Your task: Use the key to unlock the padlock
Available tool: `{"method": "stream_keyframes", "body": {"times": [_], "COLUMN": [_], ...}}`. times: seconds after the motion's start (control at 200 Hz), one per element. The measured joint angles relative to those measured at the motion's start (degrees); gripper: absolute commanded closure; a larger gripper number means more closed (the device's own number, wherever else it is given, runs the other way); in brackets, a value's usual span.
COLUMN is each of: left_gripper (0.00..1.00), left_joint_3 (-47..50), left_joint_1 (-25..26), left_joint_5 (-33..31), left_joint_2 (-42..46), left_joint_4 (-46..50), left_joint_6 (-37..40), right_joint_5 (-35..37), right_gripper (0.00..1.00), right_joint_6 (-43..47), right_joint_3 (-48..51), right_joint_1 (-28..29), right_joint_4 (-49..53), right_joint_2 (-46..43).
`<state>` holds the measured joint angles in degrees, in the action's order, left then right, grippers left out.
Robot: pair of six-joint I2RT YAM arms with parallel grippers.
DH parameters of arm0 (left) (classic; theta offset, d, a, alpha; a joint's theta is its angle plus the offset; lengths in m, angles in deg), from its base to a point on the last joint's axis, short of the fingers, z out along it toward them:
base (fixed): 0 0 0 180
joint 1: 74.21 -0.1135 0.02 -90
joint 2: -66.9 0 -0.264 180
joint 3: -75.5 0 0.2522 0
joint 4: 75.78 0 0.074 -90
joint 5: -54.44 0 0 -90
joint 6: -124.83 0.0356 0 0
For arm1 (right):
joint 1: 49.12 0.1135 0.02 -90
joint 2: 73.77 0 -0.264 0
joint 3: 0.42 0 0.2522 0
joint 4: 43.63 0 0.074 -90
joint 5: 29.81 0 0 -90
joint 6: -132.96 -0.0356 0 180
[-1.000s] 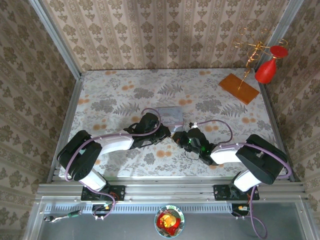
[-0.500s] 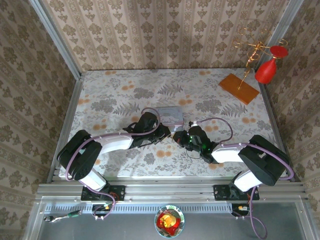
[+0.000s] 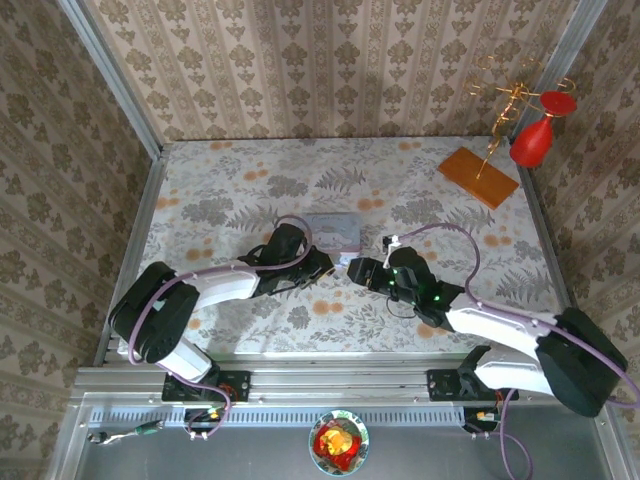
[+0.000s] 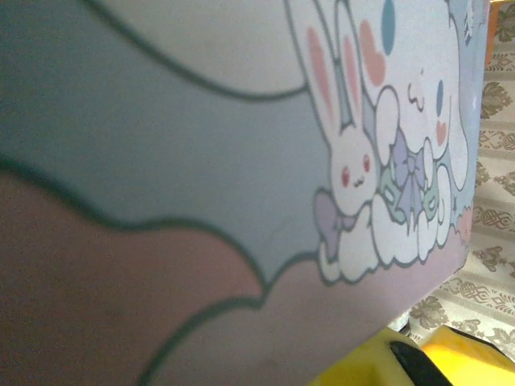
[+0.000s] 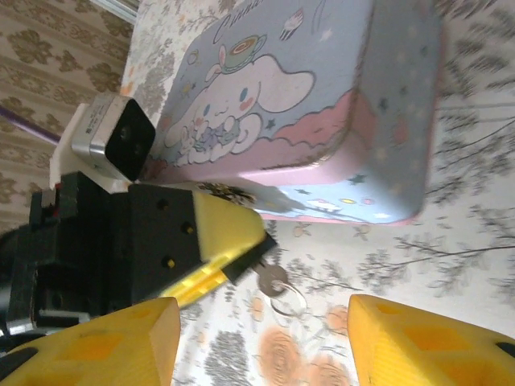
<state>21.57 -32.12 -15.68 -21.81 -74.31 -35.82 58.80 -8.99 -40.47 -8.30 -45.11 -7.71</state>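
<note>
The patterned table [image 3: 220, 190] carries the pale blue cartoon tin [image 5: 322, 104], which lies just beyond the fingertips of both arms and is right up against the left gripper in the right wrist view. The left wrist view puts its printed lid very close in front of the left fingers. The left gripper [image 5: 256, 249] has its yellow fingers pressed together on a small dark thing at their very tips, which I take to be the padlock [image 5: 259, 246]. Its shackle cannot be made out. The right gripper [image 5: 261, 330] faces it with its fingers standing wide apart and nothing between the pads. The key [image 5: 272, 279] juts from the left fingertips towards the gap in the right gripper, its round head free, with a thin wire ring [image 5: 288, 304] hanging from it. The key looks seated in the lock but let go, so the step in hand appears to be the turn. Next, the right fingers would need to advance around the key head, close squarely on its flat faces and twist while the left grip holds firm. Whether the lock is already sprung I cannot tell.
</note>
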Motion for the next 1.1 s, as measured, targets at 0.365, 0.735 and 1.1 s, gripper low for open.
{"method": "stream_keyframes", "body": {"times": [0.365,0.735,1.1], "left_gripper": [1.0,1.0,0.99], "left_joint_3": [0.85,0.79,-1.03], "left_joint_1": [-2.05,-0.5,1.6], "left_joint_5": [0.39,0.48,-0.31], "left_joint_2": [0.81,1.03,1.03], "left_joint_4": [0.33,1.05,8.52], "left_joint_6": [1.33,4.63,9.22], "right_joint_5": [1.16,6.95,13.68], "right_gripper": [0.0,0.03,0.23], "right_joint_6": [17.68,34.75,37.55], "right_joint_3": [7.34,14.45,13.94], "right_joint_1": [0.85,13.77,14.97], "right_joint_4": [3.45,-8.17,-12.02], "right_joint_2": [-11.3,-12.72,-2.71]}}
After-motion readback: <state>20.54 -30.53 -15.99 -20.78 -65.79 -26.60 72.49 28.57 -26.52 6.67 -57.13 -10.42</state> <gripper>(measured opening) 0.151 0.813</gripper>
